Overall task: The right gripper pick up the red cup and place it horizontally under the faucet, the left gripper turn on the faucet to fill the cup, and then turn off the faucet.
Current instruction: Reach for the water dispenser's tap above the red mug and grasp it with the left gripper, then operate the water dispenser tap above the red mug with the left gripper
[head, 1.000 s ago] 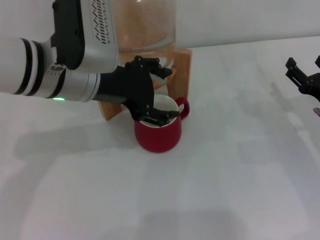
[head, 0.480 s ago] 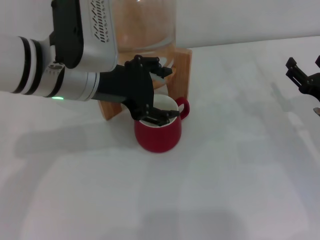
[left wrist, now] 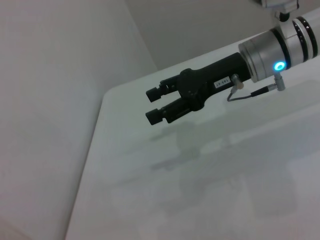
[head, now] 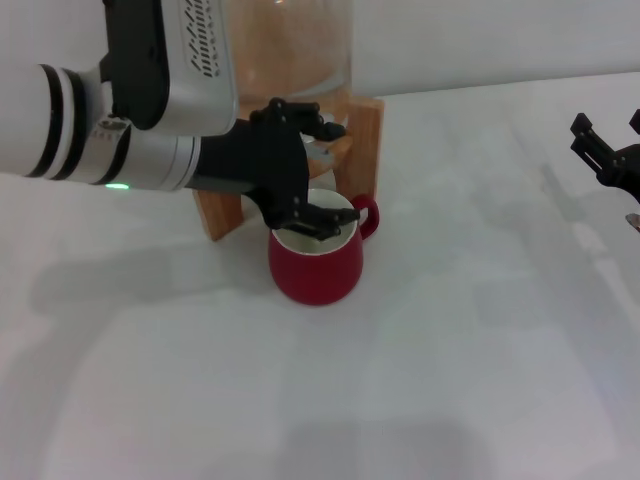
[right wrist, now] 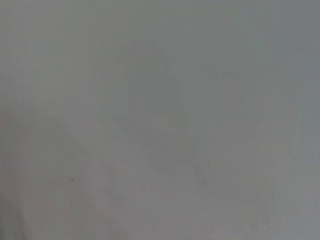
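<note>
The red cup point(head: 315, 270) stands upright on the white table, its handle to the right, right in front of the wooden stand point(head: 366, 128). Just above its mouth, my left gripper point(head: 322, 175) is open, its black fingers point(head: 300, 115) straddling the chrome faucet point(head: 318, 153), of which only a sliver shows between them. The lower finger hangs over the cup's cream-white inside. My right gripper point(head: 608, 127) hovers open and empty at the far right edge, well away from the cup; the left wrist view shows it point(left wrist: 153, 105) over bare table.
The glass dispenser point(head: 285, 50) rises on the stand behind the cup. White table point(head: 450, 380) stretches in front and to the right. The right wrist view shows only a plain pale surface.
My left gripper has shifted slightly up and toward the dispenser, its lower finger lifting off the cup's rim area. The cup and right gripper have not moved.
</note>
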Available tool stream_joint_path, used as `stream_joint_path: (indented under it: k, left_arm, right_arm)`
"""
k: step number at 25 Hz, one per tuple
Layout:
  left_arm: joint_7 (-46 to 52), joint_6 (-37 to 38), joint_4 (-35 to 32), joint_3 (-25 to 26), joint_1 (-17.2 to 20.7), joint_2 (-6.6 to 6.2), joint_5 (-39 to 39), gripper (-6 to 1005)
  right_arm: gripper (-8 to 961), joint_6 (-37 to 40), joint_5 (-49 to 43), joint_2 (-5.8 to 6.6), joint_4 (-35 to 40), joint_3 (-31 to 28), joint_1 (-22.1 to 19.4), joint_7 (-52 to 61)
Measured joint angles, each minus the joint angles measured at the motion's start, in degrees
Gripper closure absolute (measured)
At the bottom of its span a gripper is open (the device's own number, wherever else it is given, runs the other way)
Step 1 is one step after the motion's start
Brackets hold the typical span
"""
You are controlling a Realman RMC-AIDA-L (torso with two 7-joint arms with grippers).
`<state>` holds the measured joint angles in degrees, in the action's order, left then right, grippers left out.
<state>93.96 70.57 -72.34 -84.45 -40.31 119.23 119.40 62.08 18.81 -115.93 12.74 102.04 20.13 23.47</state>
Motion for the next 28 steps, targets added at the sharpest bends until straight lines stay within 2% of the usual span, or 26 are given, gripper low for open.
stream_joint_path:
  k: [4,7,9,10,15,16,18,24,28]
  left_arm:
    - [-0.11,-0.47,-1.14,-0.01,0.05,0.07,-0.11,124]
    - [0.00,-1.40,-4.11,-0.05,1.74,0.24,-0.82,124]
    - [-0.16,-3.40,-6.89,-0.43,5.17,0.30,-2.80,124]
    - [-0.16,-3.40,-6.89,-0.43,5.17,0.30,-2.80,124]
    - [-2.93,-6.67,-12.03,-0.74,14.13,0.29,-9.08,124]
    - [-2.93,-6.67,-12.03,-0.74,14.13,0.29,-9.08,124]
    - [-6.52,-9.96,-13.33,-1.97,19.80,0.30,-14.02,124]
    - [-8.90,-12.03,-11.97,-2.40,24.51,0.30,-19.20,124]
    - [-9.83,-12.17,-9.95,-2.43,25.66,0.30,-22.73,124]
  right_arm:
    - [108,0.02,0.09,0.00,0.00,-0.01,0.04,0.00]
    - [108,0.04,0.12,0.00,0.11,-0.11,0.11,0.00]
    - [108,0.06,0.12,0.04,0.38,-0.19,0.13,0.00]
    - [108,0.06,0.12,0.04,0.38,-0.19,0.13,0.00]
    - [108,0.07,0.22,0.09,0.50,-0.39,0.11,-0.01]
    - [108,0.06,0.22,0.09,0.54,-0.40,0.11,0.00]
    - [108,0.07,0.22,0.10,0.63,-0.41,0.18,0.00]
    - [108,-0.30,0.21,0.09,0.69,-0.39,0.59,-0.04]
    - [108,-0.36,0.25,0.09,0.71,-0.36,0.54,-0.07]
